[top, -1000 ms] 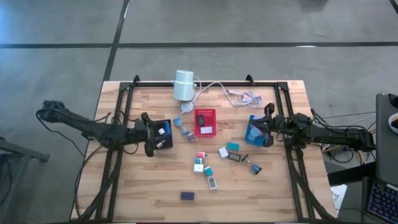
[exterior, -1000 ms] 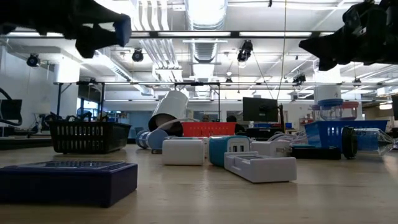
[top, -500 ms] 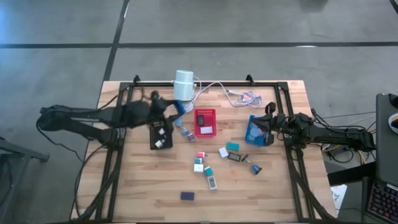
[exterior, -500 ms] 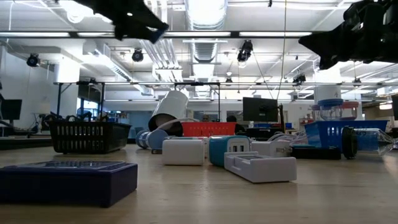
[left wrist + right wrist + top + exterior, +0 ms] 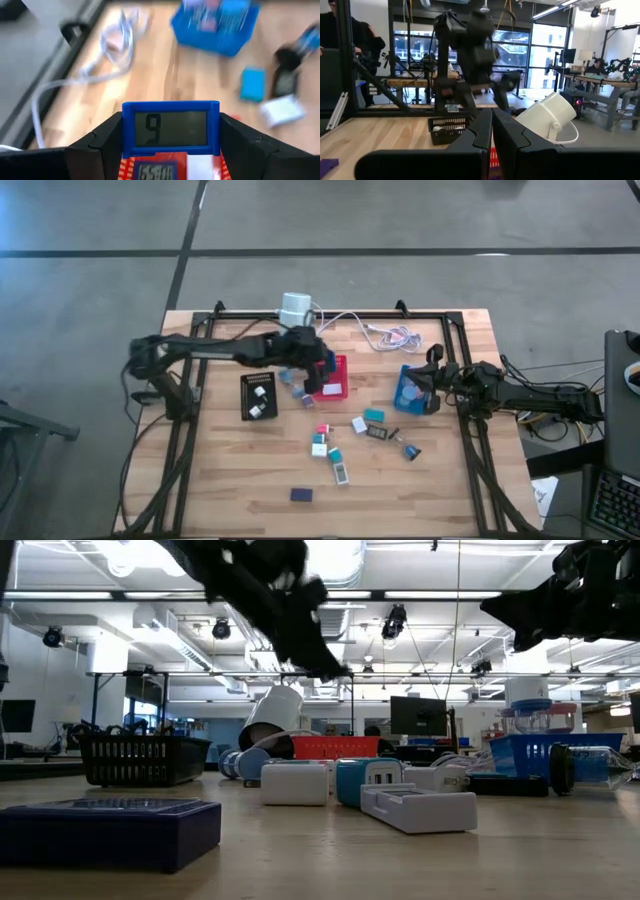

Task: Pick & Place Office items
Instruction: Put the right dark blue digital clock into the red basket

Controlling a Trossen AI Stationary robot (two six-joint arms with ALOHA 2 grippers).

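One item, a blue LCD piece (image 5: pixel 170 129), sat clamped in my left gripper (image 5: pixel 318 370) above the red tray (image 5: pixel 331 385) near the tabletop's far-edge middle. I judged placement underway: lower, then release. My right gripper (image 5: pixel 425 383), fingers together, waited over the blue tray (image 5: pixel 405 402).

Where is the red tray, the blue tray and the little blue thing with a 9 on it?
red tray (image 5: pixel 334 388): high view, on its near end.
blue tray (image 5: pixel 407 393): high view, on its left part.
blue display piece (image 5: pixel 171 128): left wrist view, on its screen, between the left gripper's fingers.
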